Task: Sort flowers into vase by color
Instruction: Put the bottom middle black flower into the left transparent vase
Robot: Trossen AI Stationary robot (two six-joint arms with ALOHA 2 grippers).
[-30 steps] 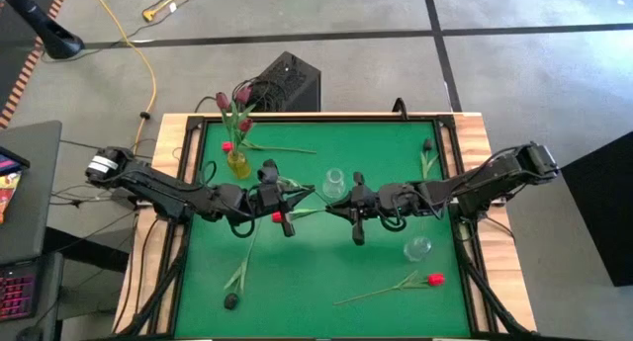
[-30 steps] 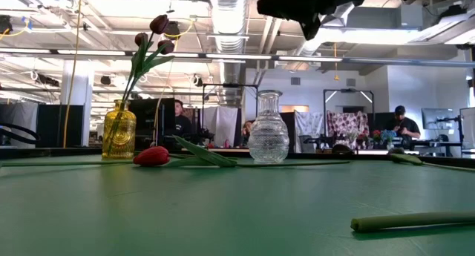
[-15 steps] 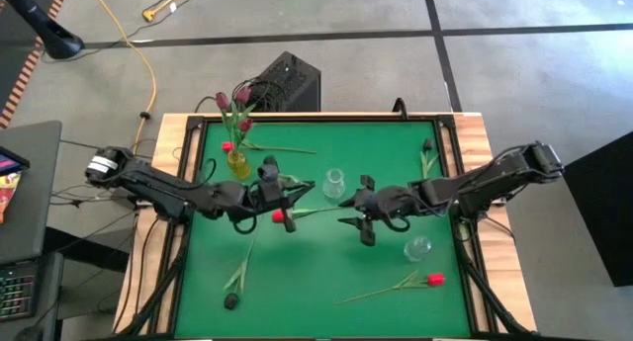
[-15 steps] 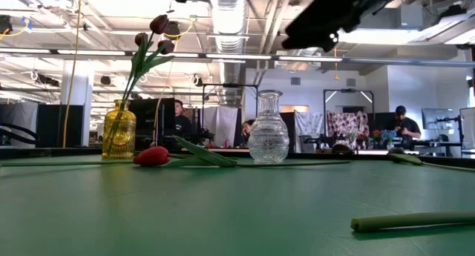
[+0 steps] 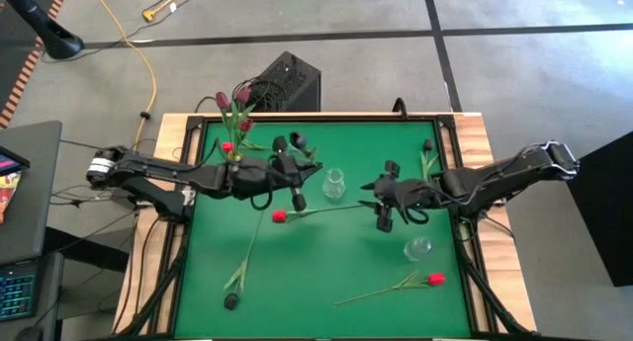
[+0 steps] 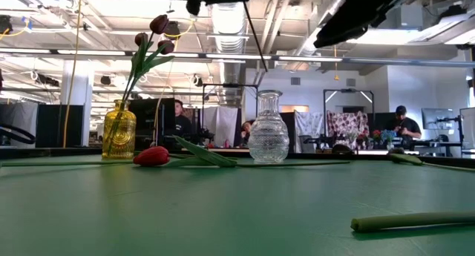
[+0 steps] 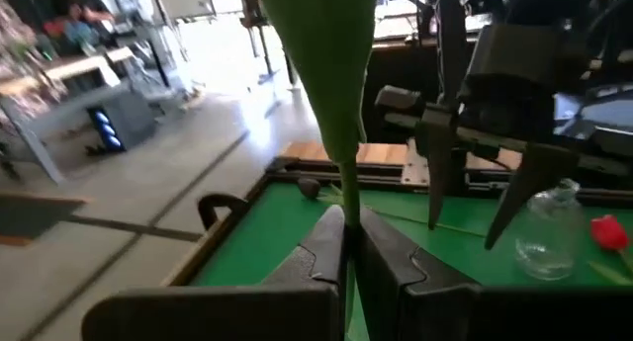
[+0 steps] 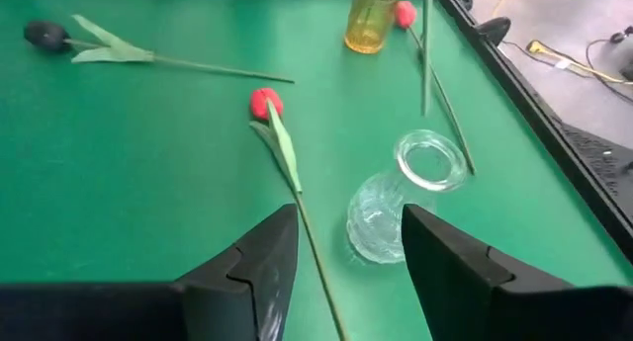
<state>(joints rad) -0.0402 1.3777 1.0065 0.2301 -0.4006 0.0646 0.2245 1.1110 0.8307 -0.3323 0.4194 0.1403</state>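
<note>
Yellow vase [image 5: 237,163] at table's far left, maroon tulips [image 5: 233,101] in it. My left gripper [image 7: 348,244] raised beside it, pinched shut on green stem [image 7: 331,74]; flower head, I think, out of view. Red tulip [image 5: 279,216] lies mid-table near clear vase [image 5: 334,185]. My right gripper [image 8: 341,244] hovers open, empty. Second clear vase [image 5: 418,248], another red tulip [image 5: 435,280] lower right.

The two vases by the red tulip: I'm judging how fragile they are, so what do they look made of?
The clear vase looks like cut glass: see-through, with a faceted, glinting body. The yellow vase looks like amber-tinted glass, translucent and ribbed, though molded plastic can't be ruled out.
</note>
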